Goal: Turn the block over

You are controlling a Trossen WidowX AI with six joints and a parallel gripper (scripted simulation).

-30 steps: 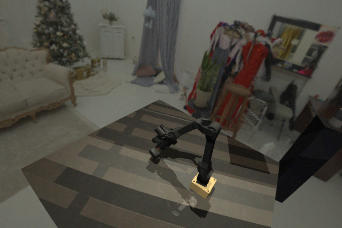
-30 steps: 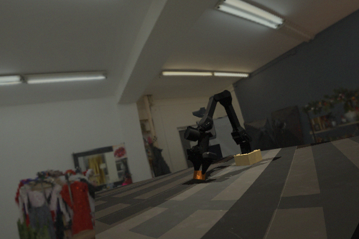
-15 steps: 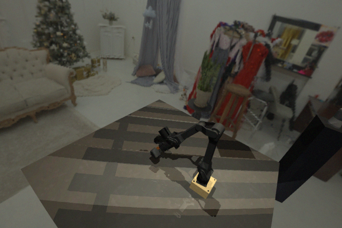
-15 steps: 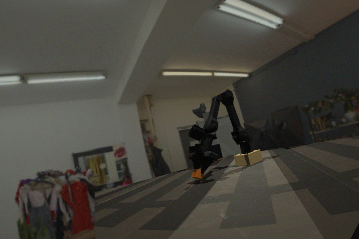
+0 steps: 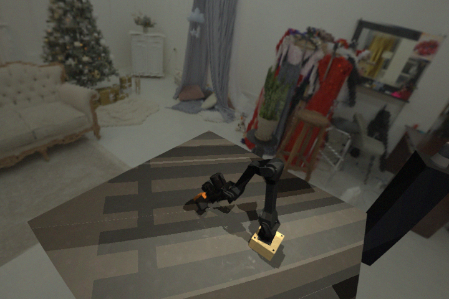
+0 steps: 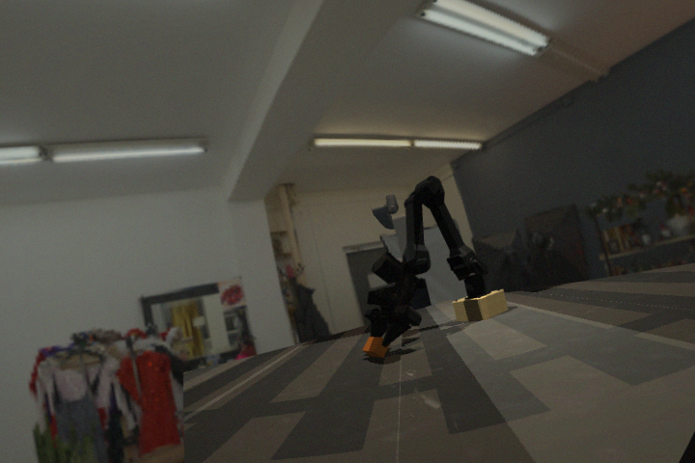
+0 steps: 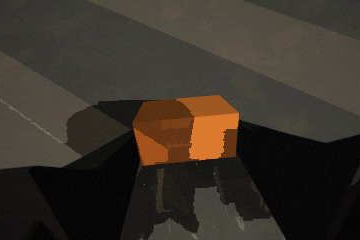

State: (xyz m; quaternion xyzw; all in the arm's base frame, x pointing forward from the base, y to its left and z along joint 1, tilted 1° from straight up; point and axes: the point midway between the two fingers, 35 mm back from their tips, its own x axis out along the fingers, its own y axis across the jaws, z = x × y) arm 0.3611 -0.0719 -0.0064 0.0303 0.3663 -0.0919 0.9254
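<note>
An orange block (image 5: 201, 194) (image 6: 375, 347) (image 7: 208, 137) is held between the black fingers of my gripper (image 6: 379, 341) (image 7: 185, 129), which is shut on it. In the exterior view the block is tilted, with its lower corner at or just above the table (image 5: 183, 248) (image 6: 468, 415) (image 7: 298, 75); I cannot tell whether it touches. The wrist view shows one broad face and a narrower top face, patched with shadow. No mark can be made out on the visible faces. In the top view a finger hides much of the block.
The arm stands on a pale yellow base block (image 5: 265, 246) (image 6: 482, 307), behind the gripper in the exterior view. The arm's shadow falls on the striped table top. A dark, tall box (image 5: 401, 211) stands beyond the table's right edge in the top view.
</note>
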